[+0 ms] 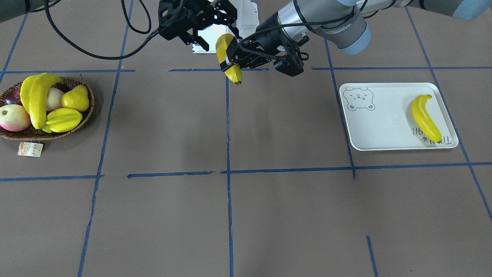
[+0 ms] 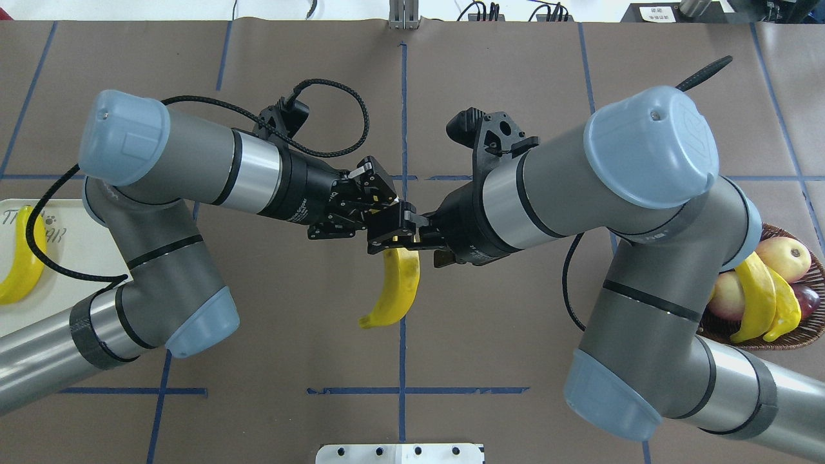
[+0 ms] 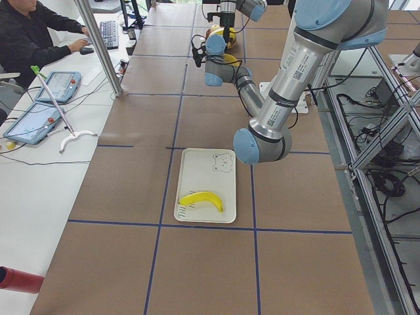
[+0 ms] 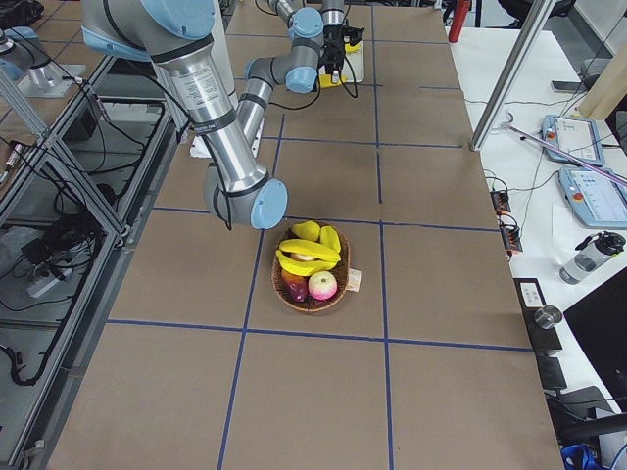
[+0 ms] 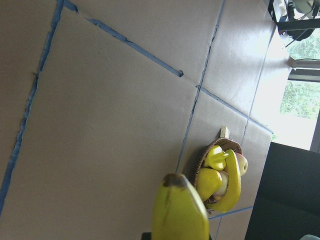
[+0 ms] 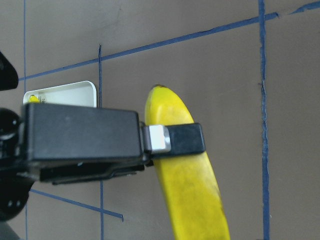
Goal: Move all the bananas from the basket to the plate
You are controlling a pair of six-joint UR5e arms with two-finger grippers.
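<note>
My left gripper (image 1: 231, 54) is shut on a yellow banana (image 1: 230, 65) and holds it in the air over the table's middle, its dark tip pointing down. The banana also shows in the overhead view (image 2: 398, 283), the left wrist view (image 5: 180, 210) and the right wrist view (image 6: 187, 200). My right gripper (image 1: 217, 32) is open, its fingers standing apart around the banana's upper end. Another banana (image 1: 424, 117) lies on the white bear plate (image 1: 380, 119). Two bananas (image 1: 38, 96) lie in the wicker basket (image 1: 82, 123).
The basket also holds a starfruit (image 1: 63, 119), a pear (image 1: 75, 98) and a reddish apple (image 1: 13, 117). A paper tag (image 1: 29, 149) lies by the basket. Blue tape lines cross the brown table. A white mount (image 2: 399, 453) sits at the robot's base.
</note>
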